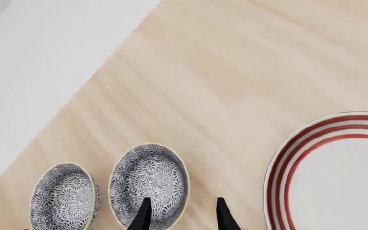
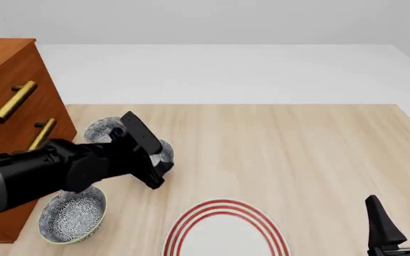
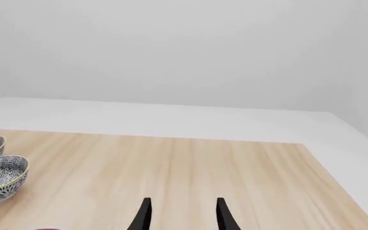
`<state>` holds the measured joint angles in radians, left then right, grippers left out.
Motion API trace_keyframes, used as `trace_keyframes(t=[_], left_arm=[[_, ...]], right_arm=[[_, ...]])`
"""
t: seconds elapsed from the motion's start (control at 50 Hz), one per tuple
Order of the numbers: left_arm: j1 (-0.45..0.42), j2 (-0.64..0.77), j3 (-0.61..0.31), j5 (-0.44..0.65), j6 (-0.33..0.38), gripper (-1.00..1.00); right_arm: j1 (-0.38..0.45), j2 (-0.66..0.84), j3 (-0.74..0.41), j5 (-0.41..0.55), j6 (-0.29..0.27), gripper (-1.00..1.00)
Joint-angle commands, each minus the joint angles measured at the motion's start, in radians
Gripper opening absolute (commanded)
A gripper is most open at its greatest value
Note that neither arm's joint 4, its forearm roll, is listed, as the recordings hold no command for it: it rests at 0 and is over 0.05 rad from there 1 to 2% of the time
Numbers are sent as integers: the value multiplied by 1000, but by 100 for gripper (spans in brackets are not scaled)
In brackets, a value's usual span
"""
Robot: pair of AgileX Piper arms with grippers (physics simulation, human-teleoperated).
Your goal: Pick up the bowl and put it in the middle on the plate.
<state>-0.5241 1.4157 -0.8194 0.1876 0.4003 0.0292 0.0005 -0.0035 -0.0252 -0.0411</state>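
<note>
Three speckled blue-grey bowls stand at the table's left. The middle bowl [image 1: 151, 179] [image 2: 165, 152] lies under my left gripper [image 1: 182, 214] [image 2: 155, 172], which is open; one fingertip [image 1: 143, 213] hangs over the bowl's inside and the other [image 1: 223, 213] outside its rim. Whether they touch it, I cannot tell. The white plate [image 1: 337, 182] [image 2: 225, 234] with red rings sits at the front centre, with nothing on it. My right gripper [image 2: 401, 217] [image 3: 182, 214] is open at the front right, holding nothing.
A second bowl [image 1: 64, 197] [image 2: 102, 128] sits farther back and a third [image 2: 73, 216] nearer the front left. A wooden drawer cabinet [image 2: 6, 90] with brass handles stands along the left edge. The far table edge [image 2: 226, 104] meets a white floor.
</note>
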Motion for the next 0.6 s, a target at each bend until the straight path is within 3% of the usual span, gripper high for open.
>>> trace_keyframes(t=[0.02,0.6], left_arm=[[6,59,9,-14,23,100],[34,183,56,-116,68,100]], right_arm=[[-1,0,0,3,-4,100],[-1,0,1,2,-2,100]])
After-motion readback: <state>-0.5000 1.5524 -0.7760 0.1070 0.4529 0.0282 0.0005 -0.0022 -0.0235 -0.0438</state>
